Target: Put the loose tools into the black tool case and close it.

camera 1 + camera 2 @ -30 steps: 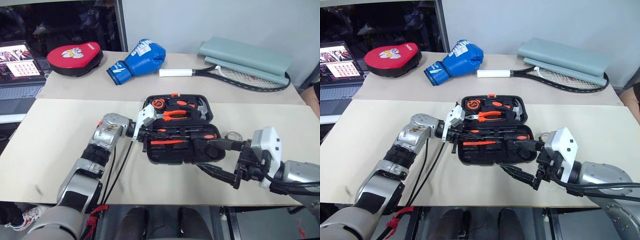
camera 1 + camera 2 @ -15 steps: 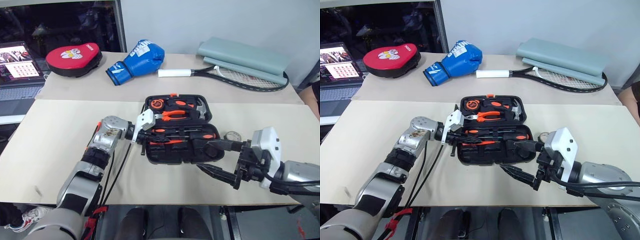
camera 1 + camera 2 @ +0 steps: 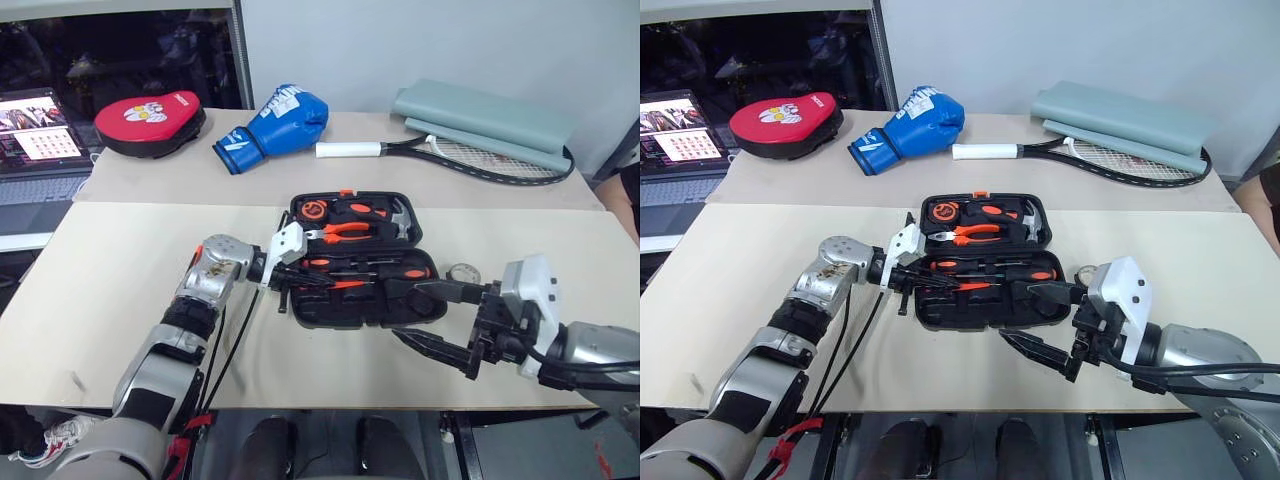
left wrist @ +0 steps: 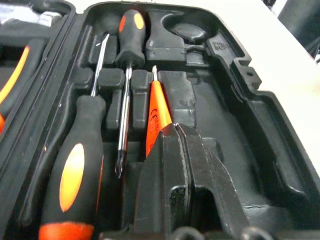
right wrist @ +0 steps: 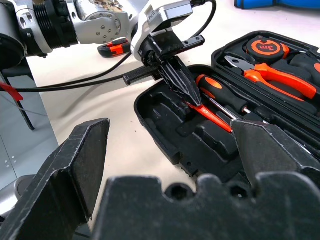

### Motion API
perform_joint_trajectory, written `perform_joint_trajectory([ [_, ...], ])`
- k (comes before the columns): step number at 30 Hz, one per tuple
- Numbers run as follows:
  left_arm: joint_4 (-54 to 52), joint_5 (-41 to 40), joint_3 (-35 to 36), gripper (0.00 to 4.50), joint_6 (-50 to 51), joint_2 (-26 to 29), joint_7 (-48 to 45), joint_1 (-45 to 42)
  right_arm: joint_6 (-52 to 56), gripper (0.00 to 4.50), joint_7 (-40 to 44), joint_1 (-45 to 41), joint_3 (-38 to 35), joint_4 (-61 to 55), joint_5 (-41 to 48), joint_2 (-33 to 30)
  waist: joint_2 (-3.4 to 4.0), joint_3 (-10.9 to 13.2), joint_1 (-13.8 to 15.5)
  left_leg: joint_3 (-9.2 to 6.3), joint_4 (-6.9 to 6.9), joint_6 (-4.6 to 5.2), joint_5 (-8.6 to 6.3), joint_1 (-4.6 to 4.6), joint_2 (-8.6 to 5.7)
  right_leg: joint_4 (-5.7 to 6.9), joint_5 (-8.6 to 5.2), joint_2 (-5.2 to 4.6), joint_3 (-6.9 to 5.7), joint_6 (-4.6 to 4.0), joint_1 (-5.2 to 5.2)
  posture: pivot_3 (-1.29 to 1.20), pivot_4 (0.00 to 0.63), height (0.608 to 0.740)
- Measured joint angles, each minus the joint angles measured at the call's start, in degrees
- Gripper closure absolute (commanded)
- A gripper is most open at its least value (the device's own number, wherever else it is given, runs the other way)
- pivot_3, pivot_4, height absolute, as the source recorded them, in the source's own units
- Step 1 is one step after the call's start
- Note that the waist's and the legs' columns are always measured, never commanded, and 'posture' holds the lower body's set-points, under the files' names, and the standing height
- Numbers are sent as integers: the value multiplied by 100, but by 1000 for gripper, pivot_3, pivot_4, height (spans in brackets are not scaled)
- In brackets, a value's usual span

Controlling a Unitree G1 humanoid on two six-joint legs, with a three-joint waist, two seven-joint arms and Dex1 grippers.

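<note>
Left gripper [image 4: 172,135] pressing on the tester pen [image 4: 157,112] in the open case [image 3: 425,300].
Its fingers are shut on nothing; right gripper [image 3: 435,320] is hovering beside the case, fingers apart.

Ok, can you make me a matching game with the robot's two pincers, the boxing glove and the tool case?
Things:
1. left pincer
2. right pincer
3. boxing glove
4. tool case

States:
A. blue, on the far table
B. shut, on a thin red tool in the case
C. lying open, tools in it
D. wide open, holding nothing

Pairs: 1-B, 2-D, 3-A, 4-C
</note>
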Motion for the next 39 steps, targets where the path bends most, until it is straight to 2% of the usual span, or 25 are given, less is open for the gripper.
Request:
perform_joint_trajectory([
  [6,-117,12,-5,4482,128,-109,104,-10,0,0,-4,-18,37,8,-12,4,0,0,8,0,0,0,0,-25,-2,3,1,-1,1,0,-29,0,150,736],
  [28,-17,-73,132,4482,403,-629,342,-273,-1,0,-67,34,102,7,-52,56,-1,1,55,0,0,0,0,-32,-6,-3,3,-4,0,5,-32,0,150,736],
  [39,405,403,-120,4482,-232,-536,551,-415,-1,0,-101,-4,197,32,-102,72,-1,1,7,1,0,0,0,-29,-5,-3,3,-3,1,4,-31,0,150,736],
])
